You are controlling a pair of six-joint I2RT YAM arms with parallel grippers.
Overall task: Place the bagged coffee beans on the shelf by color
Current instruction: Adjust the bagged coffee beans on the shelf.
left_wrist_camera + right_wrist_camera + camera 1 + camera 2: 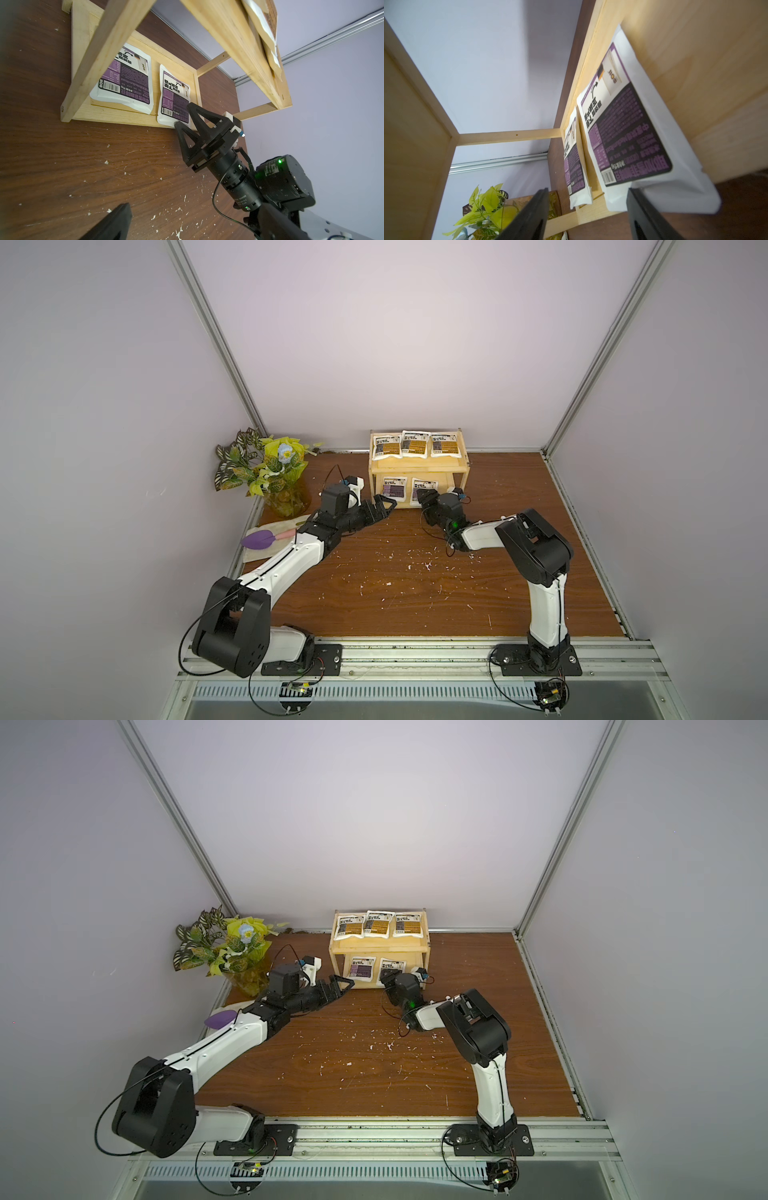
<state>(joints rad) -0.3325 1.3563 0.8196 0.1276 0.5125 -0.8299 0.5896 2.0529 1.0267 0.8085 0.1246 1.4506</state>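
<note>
Golden-brown sorting first: find three flat white pouches with golden-brown label blocks [414,444] side by side on the upper tier of the small two-tier pale wood shelf [419,467], at 12 o'clock on the dark brown wood-grain tabletop [395,593]. Find the first flat white pouch with purple label blocks [124,81] lying on the lower tier, and the second flat white pouch with purple label blocks [174,95] at its 3 o'clock, overhanging the front rim. Read this layout as one colour per tier. Judge sorting nearly complete, bar a push of the overhanging pouch toward 12 o'clock.

Check the right gripper [183,114]: released, jaws parted, one above the printed face, one level with the overhanging edge, clamping nothing. Attribute the low, near-horizontal approach to tight clearance under the upper tier. Trace the right arm from its base at 5 o'clock: upper link upright, elbow folded, forearm running low toward 10 o'clock, wrist rolled, jaws stacked vertically.

Check the left gripper [387,508]: released, empty, just in front of the shelf corner at 7 o'clock. Treat contact with the wood as undetermined. Trace the left arm from its base at 7 o'clock: stretched low toward 1 o'clock, presumably parked clear of the right arm.
</note>
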